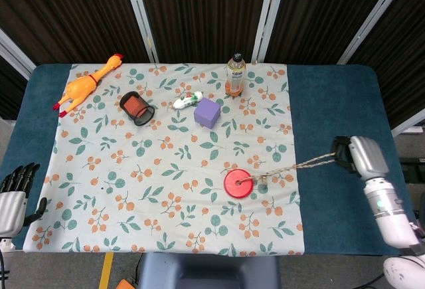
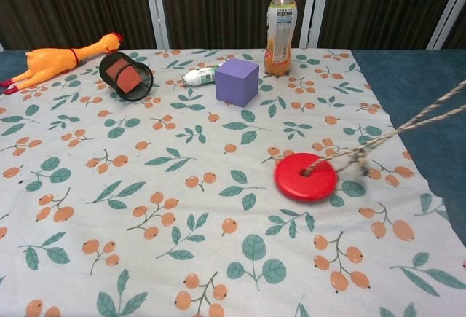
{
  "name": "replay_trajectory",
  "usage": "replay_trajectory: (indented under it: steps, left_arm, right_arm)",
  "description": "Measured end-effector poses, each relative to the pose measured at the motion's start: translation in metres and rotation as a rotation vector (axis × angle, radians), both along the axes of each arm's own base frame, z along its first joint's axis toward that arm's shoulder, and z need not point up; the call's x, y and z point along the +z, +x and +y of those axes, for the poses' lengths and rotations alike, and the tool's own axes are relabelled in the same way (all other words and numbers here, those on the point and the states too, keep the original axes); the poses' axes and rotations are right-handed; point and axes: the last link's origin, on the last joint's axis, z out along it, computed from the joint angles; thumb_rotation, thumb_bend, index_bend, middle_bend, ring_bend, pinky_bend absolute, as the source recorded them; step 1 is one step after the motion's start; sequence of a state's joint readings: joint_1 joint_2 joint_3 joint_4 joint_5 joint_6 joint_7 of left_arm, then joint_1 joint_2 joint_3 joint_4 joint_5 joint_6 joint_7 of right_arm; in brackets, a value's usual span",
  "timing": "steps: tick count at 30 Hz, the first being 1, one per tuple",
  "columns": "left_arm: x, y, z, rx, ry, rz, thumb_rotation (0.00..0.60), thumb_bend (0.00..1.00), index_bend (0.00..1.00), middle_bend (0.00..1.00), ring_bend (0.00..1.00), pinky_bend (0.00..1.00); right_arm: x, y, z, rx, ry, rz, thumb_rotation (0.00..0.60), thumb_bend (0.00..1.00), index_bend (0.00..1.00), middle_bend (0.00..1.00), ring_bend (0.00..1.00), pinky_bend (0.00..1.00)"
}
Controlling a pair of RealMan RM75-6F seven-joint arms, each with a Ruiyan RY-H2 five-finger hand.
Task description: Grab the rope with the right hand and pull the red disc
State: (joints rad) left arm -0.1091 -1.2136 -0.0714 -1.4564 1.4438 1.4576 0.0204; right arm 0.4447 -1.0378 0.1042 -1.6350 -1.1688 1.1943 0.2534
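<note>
A red disc [image 1: 238,183] lies on the floral cloth, right of centre; in the chest view the red disc [image 2: 306,176] looks slightly blurred. A twisted beige rope [image 1: 295,167] runs taut from the disc's middle to the right. My right hand [image 1: 350,154] grips the rope's far end over the blue table surface. In the chest view the rope [image 2: 408,124] rises to the right edge and the right hand is out of frame. My left hand [image 1: 14,189] hovers over the table's left edge, fingers apart, holding nothing.
At the back of the cloth [image 1: 99,169] stand a purple cube [image 1: 207,112], an orange-drink bottle [image 1: 235,75], a small white bottle lying down [image 1: 187,99], a tipped black mesh cup [image 1: 137,108] and a rubber chicken [image 1: 86,88].
</note>
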Motion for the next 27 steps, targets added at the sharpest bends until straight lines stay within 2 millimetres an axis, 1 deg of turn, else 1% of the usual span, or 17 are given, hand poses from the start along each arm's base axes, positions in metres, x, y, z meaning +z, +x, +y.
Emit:
replay_trajectory:
  steps: [3,6,9,11,16,17,18,19,20,21,22,23,24,25,26,27]
  left_arm:
    - [0.0,0.0,0.0,0.0,0.0,0.001,0.6,0.46,0.0,0.06,0.02,0.13]
    - [0.0,0.0,-0.001,0.004,0.0,0.002,0.6,0.46,0.0,0.06,0.02,0.13]
    - [0.0,-0.001,-0.002,0.007,0.001,0.004,0.6,0.46,0.0,0.06,0.02,0.13]
    - [0.0,-0.001,-0.002,0.009,0.002,0.005,0.6,0.46,0.0,0.06,0.02,0.13]
    - [0.0,-0.001,-0.002,0.011,0.007,0.006,0.6,0.46,0.0,0.06,0.02,0.13]
    - [0.0,0.0,-0.002,0.011,0.008,0.006,0.6,0.46,0.0,0.06,0.02,0.13]
    - [0.0,0.0,-0.002,0.011,0.009,0.007,0.6,0.46,0.0,0.06,0.02,0.13]
    - [0.0,0.0,-0.003,0.011,0.01,0.009,0.6,0.46,0.0,0.06,0.02,0.13]
    - [0.0,-0.001,-0.003,0.012,0.009,0.01,0.6,0.46,0.0,0.06,0.02,0.13]
    - [0.0,-0.001,-0.003,0.014,0.009,0.011,0.6,0.46,0.0,0.06,0.02,0.13]
    - [0.0,-0.002,-0.003,0.015,0.009,0.012,0.6,0.46,0.0,0.06,0.02,0.13]
    - [0.0,-0.002,-0.003,0.017,0.008,0.012,0.6,0.46,0.0,0.06,0.02,0.13]
    - [0.0,-0.003,-0.003,0.018,0.008,0.013,0.6,0.46,0.0,0.06,0.02,0.13]
    - [0.0,-0.004,-0.003,0.019,0.008,0.014,0.6,0.46,0.0,0.06,0.02,0.13]
    - [0.0,-0.004,-0.004,0.02,0.008,0.014,0.6,0.46,0.0,0.06,0.02,0.13]
    - [0.0,-0.005,-0.004,0.022,0.007,0.015,0.6,0.46,0.0,0.06,0.02,0.13]
  right_arm:
    - [0.013,-0.014,0.004,-0.02,-0.024,0.011,0.6,0.81,0.84,0.78,0.88,0.98]
    - [0.014,-0.012,0.002,-0.005,-0.038,0.003,0.6,0.81,0.84,0.78,0.88,0.98]
    - [0.009,-0.004,0.001,0.023,-0.02,-0.007,0.6,0.81,0.84,0.78,0.88,0.98]
    - [0.003,0.006,0.0,0.057,0.0,-0.019,0.6,0.81,0.84,0.78,0.88,0.98]
    - [-0.027,0.055,-0.006,0.209,0.067,-0.059,0.6,0.81,0.84,0.78,0.88,0.97]
    - [-0.033,0.064,-0.006,0.235,0.076,-0.061,0.6,0.81,0.83,0.78,0.87,0.96]
    - [-0.045,0.077,-0.007,0.274,0.089,-0.062,0.6,0.81,0.81,0.78,0.84,0.94]
    - [-0.049,0.082,-0.008,0.287,0.095,-0.06,0.6,0.8,0.76,0.77,0.79,0.9]
    - [-0.056,0.088,-0.008,0.304,0.103,-0.053,0.6,0.74,0.68,0.73,0.69,0.83]
    - [-0.064,0.094,-0.009,0.321,0.12,-0.037,0.6,0.63,0.56,0.63,0.55,0.74]
    - [-0.069,0.096,-0.009,0.326,0.139,-0.023,0.6,0.42,0.35,0.44,0.35,0.57]
    - [-0.074,0.098,-0.009,0.328,0.164,-0.009,0.6,0.21,0.17,0.23,0.16,0.36]
    - [-0.08,0.099,-0.009,0.325,0.207,0.008,0.6,0.06,0.03,0.08,0.04,0.16]
    - [-0.084,0.099,-0.009,0.319,0.242,0.023,0.6,0.01,0.0,0.02,0.0,0.05]
    - [-0.089,0.098,-0.008,0.31,0.289,0.048,0.6,0.0,0.0,0.0,0.0,0.01]
    - [-0.094,0.097,-0.007,0.305,0.322,0.07,0.6,0.0,0.0,0.0,0.0,0.0]
